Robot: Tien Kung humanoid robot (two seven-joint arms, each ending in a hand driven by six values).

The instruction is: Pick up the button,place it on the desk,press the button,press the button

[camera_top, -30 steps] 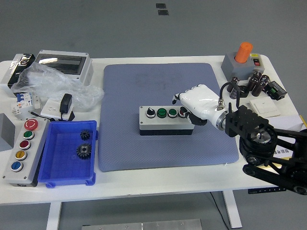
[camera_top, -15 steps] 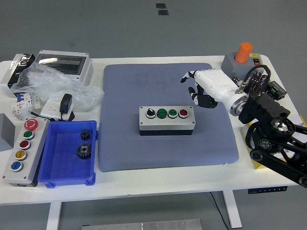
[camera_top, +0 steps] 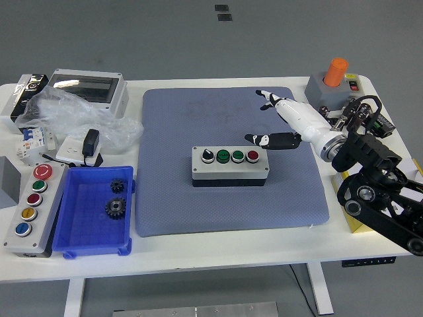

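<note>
While spread, glossy hand overhangs boxy button.

The setting looks like a robotics lab or electrical workshop. A white counter on metal legs stands on a bare grey floor and carries a blue-grey work mat. Around it lie industrial parts: a grey push-button control box, a blue bin holding gears, a clear-lidded enclosure, circuit breakers and an orange-knobbed switch box.
</note>
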